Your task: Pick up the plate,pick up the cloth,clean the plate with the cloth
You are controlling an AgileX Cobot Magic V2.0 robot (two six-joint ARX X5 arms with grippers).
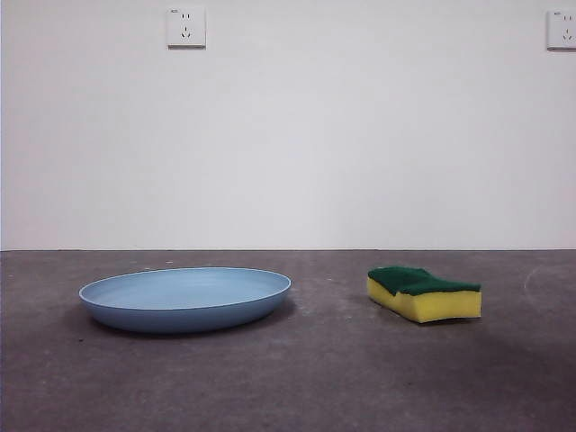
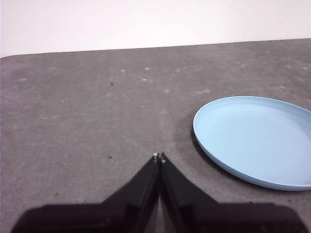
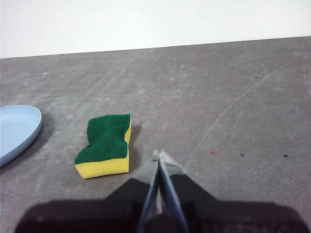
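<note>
On the grey worktop (image 1: 297, 387), two items are lying well apart, with a plain white wall (image 1: 288, 144) standing behind them.

Item one: the plate (image 1: 185, 298), light blue, round and shallow, with a smooth raised rim. It is sitting flat and upright on the worktop, towards the left side of the front view, and nothing is resting in it. In the left wrist view it is showing as a wide oval, partly cut off by the picture's edge.

Item two: the cloth (image 1: 423, 292) (in fact a small sponge block, yellow foam under a dark green scouring layer, with wavy sides). It is lying green side up on the worktop, to the right of the plate in the front view, with bare worktop showing between the two.

Item three: the left gripper (image 2: 159, 156), black, its jaws pressing together at the tips and gripping nothing. It is hovering over bare worktop near the plate's rim, not touching it.

Item four: the right gripper (image 3: 159, 154), its jaws likewise meeting tip to tip with nothing between them. It is hanging just beside the cloth, apart from it.

Fittings: two white wall sockets (image 1: 185, 27) are sitting high on the wall, one at the right edge of the front view. Neither arm is showing in that view.
</note>
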